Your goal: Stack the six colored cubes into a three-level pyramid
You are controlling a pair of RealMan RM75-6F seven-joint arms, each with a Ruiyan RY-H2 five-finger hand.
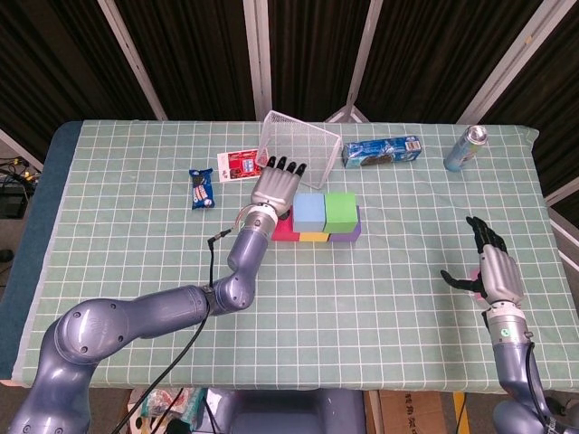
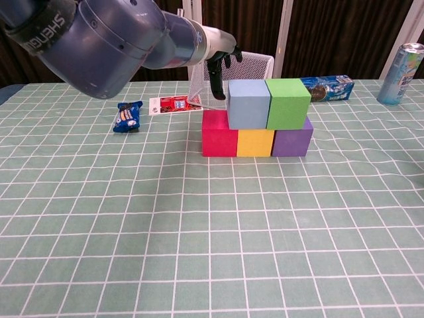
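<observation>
Here: left hand [image 1: 276, 187] fingers spread, empty, just beside light-blue cube [image 1: 310, 212] atop red cube [image 2: 219, 133].

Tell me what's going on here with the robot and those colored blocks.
The robot is stacking cubes into a pyramid. The bottom row is laid: red cube, yellow cube, purple cube. The blue cube and green cube sit on top as the second level. The left hand is beside the blue cube, fingers extended, holding nothing. The right hand waits open near the table's right edge. A pink sixth cube for the top is partly visible under the right hand.
</observation>
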